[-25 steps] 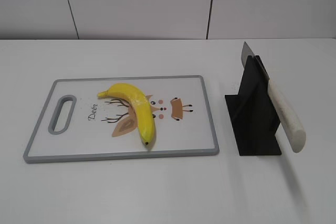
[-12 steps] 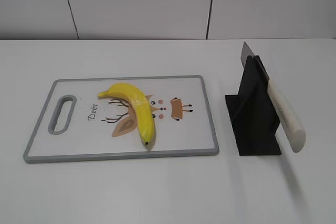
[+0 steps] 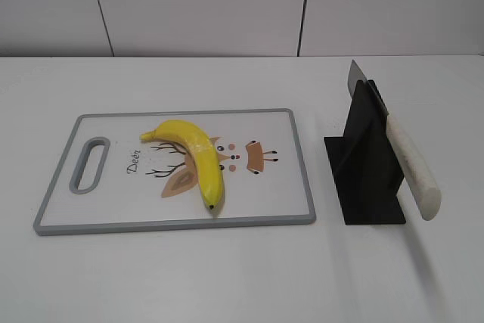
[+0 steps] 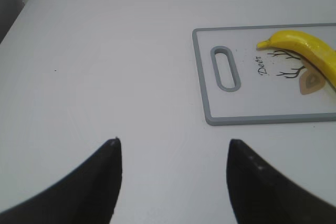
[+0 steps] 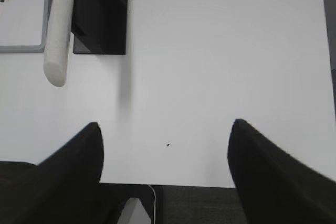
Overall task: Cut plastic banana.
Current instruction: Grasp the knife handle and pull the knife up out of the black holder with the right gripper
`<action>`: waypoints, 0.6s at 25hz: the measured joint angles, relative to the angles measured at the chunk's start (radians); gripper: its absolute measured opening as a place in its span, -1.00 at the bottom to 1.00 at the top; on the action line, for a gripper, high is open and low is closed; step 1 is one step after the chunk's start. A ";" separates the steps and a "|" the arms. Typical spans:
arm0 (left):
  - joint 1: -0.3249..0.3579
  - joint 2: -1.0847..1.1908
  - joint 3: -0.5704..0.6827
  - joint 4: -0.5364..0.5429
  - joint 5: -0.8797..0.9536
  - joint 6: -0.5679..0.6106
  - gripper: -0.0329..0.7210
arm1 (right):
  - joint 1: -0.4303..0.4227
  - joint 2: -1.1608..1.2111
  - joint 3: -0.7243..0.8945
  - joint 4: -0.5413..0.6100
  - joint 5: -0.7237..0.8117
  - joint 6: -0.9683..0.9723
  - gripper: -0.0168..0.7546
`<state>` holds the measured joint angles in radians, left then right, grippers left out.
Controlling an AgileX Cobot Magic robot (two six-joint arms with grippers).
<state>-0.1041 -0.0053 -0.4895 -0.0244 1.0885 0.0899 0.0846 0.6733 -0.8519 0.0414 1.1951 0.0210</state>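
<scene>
Both sets of jaws stand apart and hold nothing. The left gripper (image 4: 172, 153) hangs over bare white table (image 3: 227, 277) to the left of the cutting board (image 3: 295, 164), its two dark fingers (image 4: 100, 182) spread wide with tabletop showing between them. The right gripper (image 5: 165, 137) hangs over the near right edge of the table, its fingers likewise spread wide, near the knife stand but apart from it. Neither arm shows in the exterior view.

The plastic banana (image 3: 195, 153) lies on the cutting board, a white board with a gray rim, a slot handle (image 3: 89, 164) at its left end and a deer drawing with the word "Deer" printed on it. The banana curves from its stem at the far left down to its dark tip near the board's near edge, covering part of the drawing.

Just right of the board stands a black knife stand (image 3: 367, 164). A knife (image 3: 401, 149) rests in it at a slant, blade (image 3: 355, 75) pointing up and away, white handle (image 3: 414, 172) sticking out toward the near right.
</scene>
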 joint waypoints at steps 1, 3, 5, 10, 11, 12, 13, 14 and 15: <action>0.000 0.000 0.000 0.000 0.000 0.000 0.65 | 0.011 0.037 -0.022 0.009 0.004 0.000 0.51; 0.000 0.000 0.000 0.000 0.000 0.000 0.65 | 0.054 0.103 -0.057 0.021 0.004 0.000 0.51; 0.000 0.000 0.000 0.000 0.000 0.000 0.65 | 0.124 0.172 -0.082 0.025 0.007 0.000 0.51; 0.000 0.000 0.000 0.000 0.000 0.000 0.65 | 0.300 0.341 -0.149 0.017 0.012 0.050 0.51; 0.000 0.000 0.000 0.000 0.000 0.000 0.65 | 0.319 0.379 -0.163 0.019 0.012 0.063 0.51; 0.000 0.000 0.000 0.000 0.000 0.000 0.65 | 0.328 0.419 -0.178 0.026 0.013 0.070 0.51; 0.000 0.000 0.000 0.000 0.000 0.000 0.65 | 0.331 0.453 -0.189 0.031 0.013 0.074 0.51; 0.000 0.000 0.000 0.000 0.000 0.000 0.65 | 0.333 0.492 -0.202 0.035 0.012 0.077 0.51; 0.000 0.000 0.000 0.000 0.000 0.000 0.65 | 0.333 0.530 -0.213 0.037 0.008 0.080 0.51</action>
<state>-0.1041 -0.0053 -0.4895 -0.0241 1.0885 0.0899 0.4171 1.2032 -1.0645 0.0788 1.2031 0.1010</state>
